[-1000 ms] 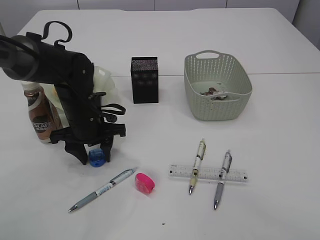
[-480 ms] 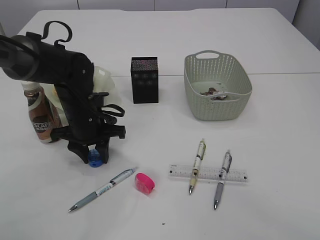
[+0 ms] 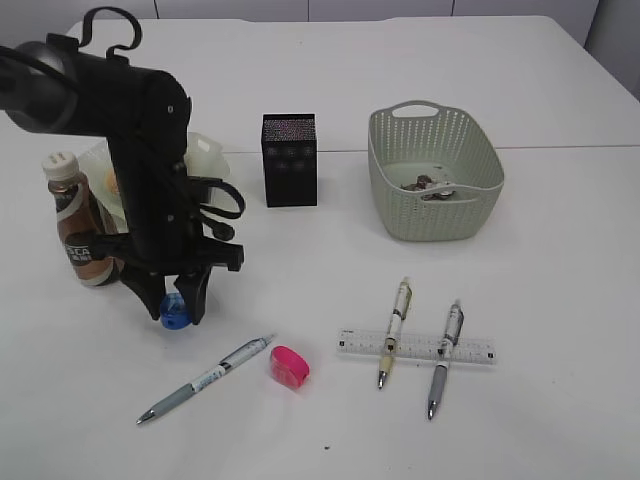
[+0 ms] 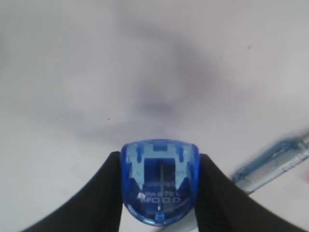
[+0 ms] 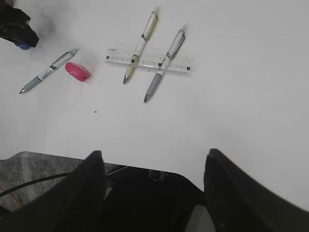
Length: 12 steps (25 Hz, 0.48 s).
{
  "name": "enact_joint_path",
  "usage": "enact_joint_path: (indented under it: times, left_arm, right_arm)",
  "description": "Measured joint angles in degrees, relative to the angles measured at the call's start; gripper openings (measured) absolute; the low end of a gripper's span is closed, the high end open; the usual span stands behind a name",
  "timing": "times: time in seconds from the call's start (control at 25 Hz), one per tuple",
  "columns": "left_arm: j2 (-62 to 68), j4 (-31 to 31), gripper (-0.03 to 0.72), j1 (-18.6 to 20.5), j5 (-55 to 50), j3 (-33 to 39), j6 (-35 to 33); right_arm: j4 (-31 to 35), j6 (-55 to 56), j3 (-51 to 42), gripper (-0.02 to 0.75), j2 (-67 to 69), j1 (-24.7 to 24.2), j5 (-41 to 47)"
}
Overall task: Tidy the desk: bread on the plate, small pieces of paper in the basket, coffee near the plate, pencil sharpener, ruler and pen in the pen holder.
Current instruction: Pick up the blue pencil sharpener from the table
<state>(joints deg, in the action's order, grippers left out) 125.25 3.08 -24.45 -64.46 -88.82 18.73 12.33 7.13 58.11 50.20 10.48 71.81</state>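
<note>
2 pens (image 3: pixel 396 331) across ruler (image 3: pixel 416 348).
</note>
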Motion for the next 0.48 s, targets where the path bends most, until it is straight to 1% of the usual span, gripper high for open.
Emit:
enact_joint_path:
  times: [0.12,0.24,0.48]
  left_arm:
    - [0.0,0.0,0.291,0.0,-3.44,-4.33,-2.26]
    - [0.0,0.12,0.291,0.0,-4.52,-10.48,-4.77]
    - [0.0,0.46,0.291,-0.32,-4.55,-23.26,-6.06]
  right_arm:
    - [0.0,0.0,0.0,0.475,0.0,0.0,0.0]
    - [0.0,0.0,0.0,0.475,0.0,0.0,0.0]
    - [0.0,0.0,0.0,0.475,0.0,0.0,0.0]
